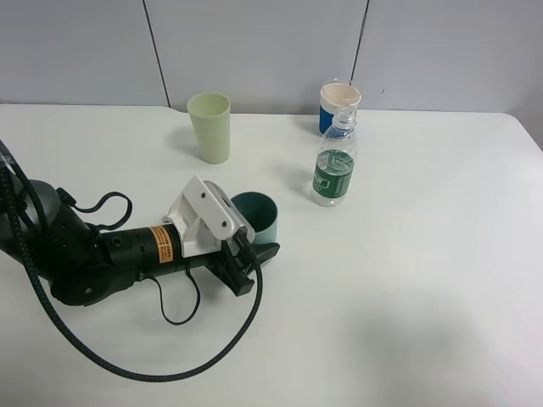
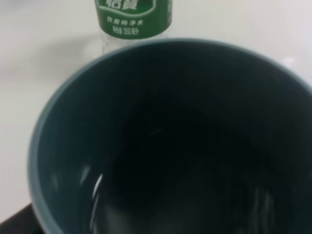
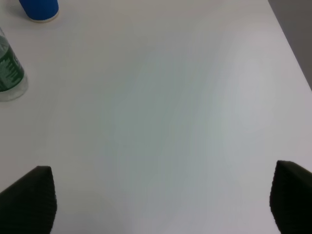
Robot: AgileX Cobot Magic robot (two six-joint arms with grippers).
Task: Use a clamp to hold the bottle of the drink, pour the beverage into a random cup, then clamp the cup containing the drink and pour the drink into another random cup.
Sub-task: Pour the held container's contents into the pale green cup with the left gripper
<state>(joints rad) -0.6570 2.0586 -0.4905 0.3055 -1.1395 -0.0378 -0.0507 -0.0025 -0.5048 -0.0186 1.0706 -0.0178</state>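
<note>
A teal cup (image 1: pixel 254 209) stands on the white table (image 1: pixel 407 280) and my left gripper (image 1: pixel 260 242) is closed around its lower part. The cup fills the left wrist view (image 2: pixel 165 146), with a little liquid glinting inside and one dark finger (image 2: pixel 14 222) at its side. The clear drink bottle with a green label (image 1: pixel 333 165) stands upright behind the cup and shows in the left wrist view (image 2: pixel 134 19) and the right wrist view (image 3: pixel 7 73). A pale green cup (image 1: pixel 210 125) stands at the back left. My right gripper (image 3: pixel 161 200) is open and empty over bare table, outside the exterior view.
A blue cup with a white rim (image 1: pixel 338 103) stands behind the bottle near the wall, and also shows in the right wrist view (image 3: pixel 39 9). The left arm's black cable (image 1: pixel 153 373) loops over the front of the table.
</note>
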